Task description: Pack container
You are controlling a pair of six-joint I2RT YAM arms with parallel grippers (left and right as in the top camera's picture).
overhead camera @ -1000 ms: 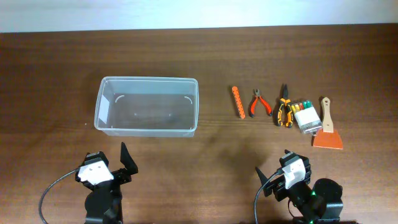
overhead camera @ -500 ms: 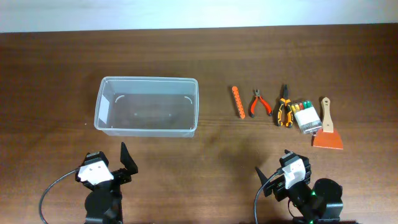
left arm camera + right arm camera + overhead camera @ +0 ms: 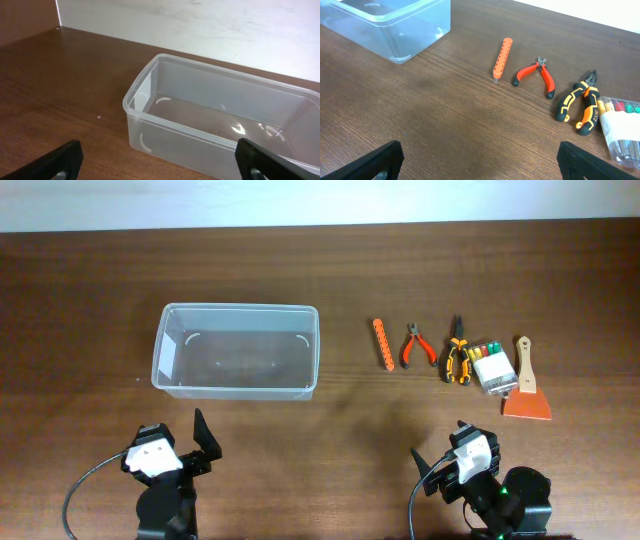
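Left claw (image 3: 157, 150) spread wide, gripping nothing; container (image 3: 150, 136) just ahead of it, upright. Right claw (image 3: 480, 150) spread wide too, gripping nothing; container ahead-left, red pliers (image 3: 546, 79) ahead-right, apart.

Wooden table (image 3: 80, 270) — orange bar (image 3: 381, 344), red pliers (image 3: 416, 346), black-orange pliers (image 3: 457, 350), clear box (image 3: 490, 370), scraper (image 3: 526, 392) — side by side.

Bare table (image 3: 360, 420) lies open in front of me, with a wide lane between the container (image 3: 240, 306) and the orange bar (image 3: 381, 344). The container's mouth faces up, uncovered. Gaps are narrow between red pliers (image 3: 417, 346), orange-black pliers (image 3: 457, 352), small clear box (image 3: 491, 369) and scraper (image 3: 525, 392), the last three crowding together.
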